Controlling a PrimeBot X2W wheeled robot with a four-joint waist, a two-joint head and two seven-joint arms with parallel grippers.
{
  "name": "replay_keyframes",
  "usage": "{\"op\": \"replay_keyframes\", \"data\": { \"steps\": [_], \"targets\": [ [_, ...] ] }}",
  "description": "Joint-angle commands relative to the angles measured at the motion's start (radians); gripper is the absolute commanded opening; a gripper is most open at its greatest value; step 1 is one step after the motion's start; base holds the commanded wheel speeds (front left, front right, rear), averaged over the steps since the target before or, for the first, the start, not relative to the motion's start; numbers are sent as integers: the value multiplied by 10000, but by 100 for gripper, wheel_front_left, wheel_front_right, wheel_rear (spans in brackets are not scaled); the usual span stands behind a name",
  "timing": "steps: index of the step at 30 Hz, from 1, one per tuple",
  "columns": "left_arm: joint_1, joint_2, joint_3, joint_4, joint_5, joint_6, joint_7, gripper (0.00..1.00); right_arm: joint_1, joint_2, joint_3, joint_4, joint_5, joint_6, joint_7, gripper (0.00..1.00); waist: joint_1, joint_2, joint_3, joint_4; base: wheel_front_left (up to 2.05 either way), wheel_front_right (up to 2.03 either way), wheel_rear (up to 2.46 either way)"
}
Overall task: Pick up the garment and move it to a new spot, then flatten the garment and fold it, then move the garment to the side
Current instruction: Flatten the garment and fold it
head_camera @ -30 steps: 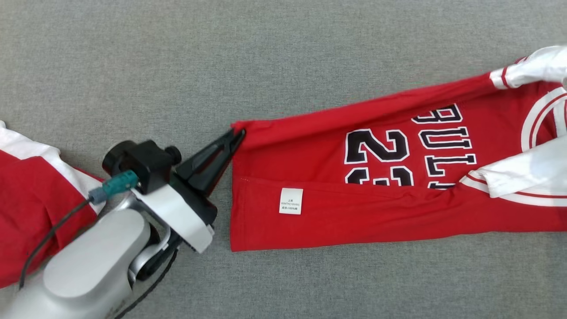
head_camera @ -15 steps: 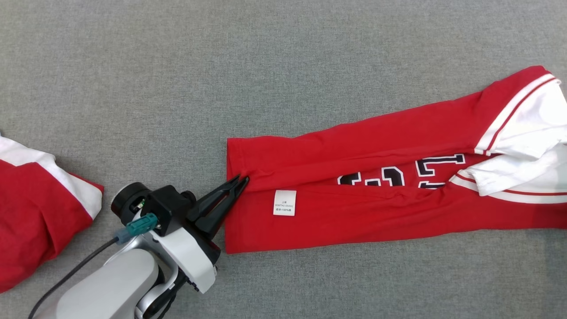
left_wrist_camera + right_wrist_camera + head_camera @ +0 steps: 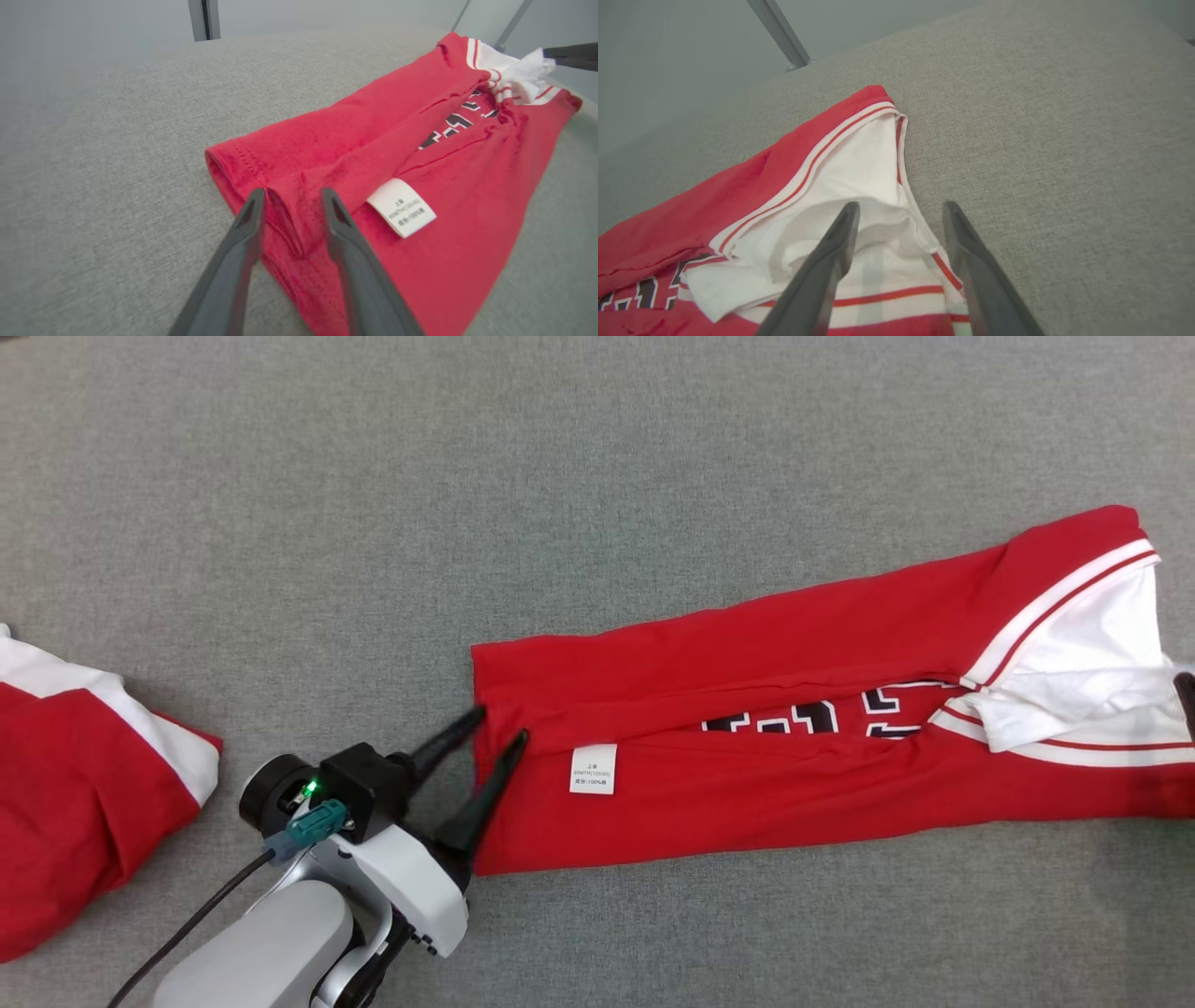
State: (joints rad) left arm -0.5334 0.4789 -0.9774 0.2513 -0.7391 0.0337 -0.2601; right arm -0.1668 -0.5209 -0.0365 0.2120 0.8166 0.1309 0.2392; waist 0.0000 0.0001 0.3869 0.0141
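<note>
- Head view: the left gripper is parted, with its fingertips at the hem end of the red garment. A second red-and-white garment lies well apart beyond its wrist.
- Left wrist view adds a raised fold of hem between those fingers, unclamped, and a white label just right of them.
- Right wrist view: the right gripper is spread wide over the white-trimmed end.
- The garment is folded into a long strip and runs from one gripper to the other, hem toward the left one.

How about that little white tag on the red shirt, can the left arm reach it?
Probably yes. The left gripper is open at the hem of the shirt, the tag lies uncovered just past its tips, and nothing sits between them.
</note>
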Motion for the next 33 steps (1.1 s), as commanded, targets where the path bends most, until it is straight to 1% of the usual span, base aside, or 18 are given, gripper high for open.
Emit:
{"op": "replay_keyframes", "data": {
  "steps": [1,3,4,5,6,10,15,17,19,21,25,28,33],
  "targets": [
    [298,-176,462,-68,20,297,-56,100,484,156,-278,-153,-223,-4,-207,100,0,-1,-307,15,0,0,0],
    [698,-333,918,-257,126,556,-51,100,797,367,-494,-373,-342,-3,-405,100,0,-1,-549,-8,0,0,0],
    [698,-333,918,-257,126,556,-51,100,797,367,-494,-373,-342,-3,-405,100,0,-1,-549,-8,0,0,0],
    [1183,-465,1396,-484,241,786,-54,100,1120,554,-599,-637,-525,-3,-592,100,0,-1,-810,-28,0,0,0],
    [1183,-465,1396,-484,241,786,-54,100,1120,554,-599,-637,-525,-3,-592,100,0,-1,-810,-28,0,0,0],
    [2176,-780,2356,-1001,750,1261,-57,100,1512,968,-675,-816,-850,-4,-1006,100,0,-1,-1271,12,0,0,0],
    [3412,-1334,3450,-1421,1895,1922,-46,100,1217,1373,-724,-138,-1130,-3,-1174,100,0,-1,-1694,280,0,0,0],
    [3782,-1734,3898,-1628,2359,2149,-48,100,914,1317,-747,354,-1368,-4,-1077,100,0,-1,-1820,471,0,0,0],
    [4179,-2058,4241,-1775,2920,2257,-47,100,534,1236,-832,927,-1662,-3,-993,100,0,-1,-1923,684,0,0,0],
    [4473,-2379,4436,-1902,3406,2199,-47,100,137,1108,-858,1524,-1952,-4,-796,100,0,-1,-1994,902,0,0,0],
    [4840,-2870,4706,-1914,4107,1862,-47,100,-587,735,-861,2789,-2689,-4,-81,100,0,-1,-2066,1339,0,0,0],
    [4988,-3132,4927,-1890,4437,1630,-48,100,-934,525,-818,3614,-3066,-3,418,100,0,-1,-2086,1589,0,0,0],
    [5209,-3350,5305,-1889,4862,1365,-48,100,-1084,426,-711,4472,-3075,-4,908,100,0,-1,-2066,1784,0,0,0]
  ]
}}
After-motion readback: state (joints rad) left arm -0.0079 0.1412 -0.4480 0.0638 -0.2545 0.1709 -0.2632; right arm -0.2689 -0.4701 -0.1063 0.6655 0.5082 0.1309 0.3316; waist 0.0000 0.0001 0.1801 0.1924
